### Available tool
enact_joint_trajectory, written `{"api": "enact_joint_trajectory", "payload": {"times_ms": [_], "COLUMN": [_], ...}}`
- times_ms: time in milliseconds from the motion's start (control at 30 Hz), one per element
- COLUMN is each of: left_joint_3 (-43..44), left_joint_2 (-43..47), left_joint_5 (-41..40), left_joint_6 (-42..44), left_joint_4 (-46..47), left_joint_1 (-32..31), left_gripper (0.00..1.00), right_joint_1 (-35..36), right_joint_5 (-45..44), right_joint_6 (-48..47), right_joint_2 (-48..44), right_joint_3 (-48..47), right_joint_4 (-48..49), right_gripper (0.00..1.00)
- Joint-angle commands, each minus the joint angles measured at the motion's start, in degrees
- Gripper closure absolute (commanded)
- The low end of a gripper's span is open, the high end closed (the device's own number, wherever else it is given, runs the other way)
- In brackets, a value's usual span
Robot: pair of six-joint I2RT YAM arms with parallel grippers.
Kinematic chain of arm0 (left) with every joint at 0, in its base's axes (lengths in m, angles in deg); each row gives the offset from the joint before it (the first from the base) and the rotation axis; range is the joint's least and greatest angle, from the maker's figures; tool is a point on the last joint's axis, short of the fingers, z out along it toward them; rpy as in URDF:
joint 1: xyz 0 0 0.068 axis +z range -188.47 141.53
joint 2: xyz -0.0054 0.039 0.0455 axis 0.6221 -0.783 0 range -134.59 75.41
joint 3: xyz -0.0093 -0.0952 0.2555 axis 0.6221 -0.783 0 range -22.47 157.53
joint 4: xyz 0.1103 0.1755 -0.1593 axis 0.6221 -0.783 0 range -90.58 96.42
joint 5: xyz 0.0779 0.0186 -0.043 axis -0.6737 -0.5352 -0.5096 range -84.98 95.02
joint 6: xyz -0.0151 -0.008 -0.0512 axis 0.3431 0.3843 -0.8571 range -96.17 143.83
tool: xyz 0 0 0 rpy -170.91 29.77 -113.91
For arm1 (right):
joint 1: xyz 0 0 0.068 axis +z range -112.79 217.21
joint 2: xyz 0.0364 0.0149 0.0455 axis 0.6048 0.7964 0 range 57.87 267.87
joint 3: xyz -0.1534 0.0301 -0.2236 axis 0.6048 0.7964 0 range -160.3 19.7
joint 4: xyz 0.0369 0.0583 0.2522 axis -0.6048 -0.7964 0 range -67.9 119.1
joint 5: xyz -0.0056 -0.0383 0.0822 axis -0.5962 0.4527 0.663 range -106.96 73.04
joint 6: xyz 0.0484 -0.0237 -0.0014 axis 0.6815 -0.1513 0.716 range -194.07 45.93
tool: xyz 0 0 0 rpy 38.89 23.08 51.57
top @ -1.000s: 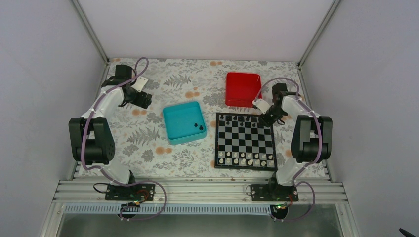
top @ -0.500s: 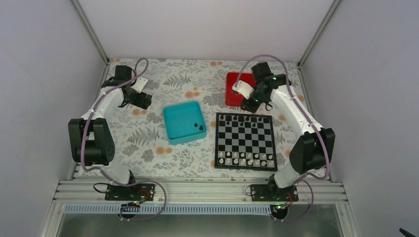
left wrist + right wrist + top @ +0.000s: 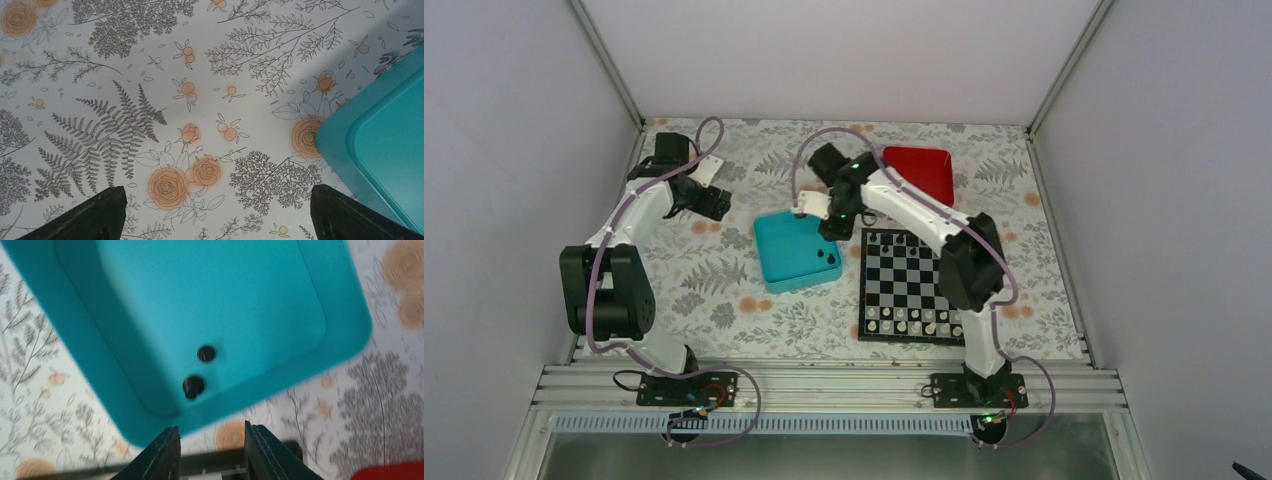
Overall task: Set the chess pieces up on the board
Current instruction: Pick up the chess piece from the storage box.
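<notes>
Two black chess pieces (image 3: 206, 353) (image 3: 193, 386) lie in the near right corner of the teal tray (image 3: 150, 315), also seen from above as chess pieces (image 3: 827, 254). My right gripper (image 3: 212, 442) hovers just outside that corner, open, with nothing between its fingers; from above, the right gripper (image 3: 830, 230) sits at the tray's far right edge. The board (image 3: 919, 290) holds several black pieces (image 3: 909, 241) along its far row. My left gripper (image 3: 217, 212) hangs wide open and empty over the flowered cloth; the top view shows the left gripper (image 3: 712, 204) left of the tray.
A red tray (image 3: 921, 170) stands behind the board. Pale pieces (image 3: 921, 322) fill the board's near rows. The teal tray's corner (image 3: 380, 145) shows at the right of the left wrist view. The right arm (image 3: 924, 215) stretches over the board's far right corner.
The right arm swung left from the board's far right corner, past the red tray, to the teal tray, and its jaws spread wider. The left arm stayed still.
</notes>
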Motion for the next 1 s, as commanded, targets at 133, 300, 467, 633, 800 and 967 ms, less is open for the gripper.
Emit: {"api": "enact_joint_trajectory", "payload": {"times_ms": [133,300,467,633,800,967], "left_joint_3": [-3.1,-3.7,-4.8,-6.4,-7.4,-7.9], "left_joint_2": [1.9,2.3,1.8,2.1,2.5,2.6], "left_joint_5": [1.0,1.4,1.6,1.8,1.9,1.8], "left_joint_6": [0.5,0.9,0.9,0.9,0.9,0.8], "left_joint_4": [3.5,4.2,5.4,6.0,6.2,6.3], "left_joint_1": [0.1,0.1,0.2,0.4,0.7,0.9], "left_gripper": [0.09,0.09,0.09,0.09,0.09,0.09], "right_joint_1": [5.9,6.5,6.5,6.4,6.1,5.9], "right_joint_5": [-5.3,-8.4,-11.2,-11.9,-10.9,-9.8], "right_joint_6": [1.1,-0.3,-0.6,-0.4,-0.5,-0.5], "right_joint_2": [10.8,15.1,16.9,17.2,17.4,18.0], "right_joint_3": [-9.2,-10.1,-10.6,-9.7,-8.0,-7.6], "right_joint_4": [2.4,1.8,1.8,1.9,0.7,0.6], "right_gripper": [0.64,0.63,0.60,0.59,0.60,0.63]}}
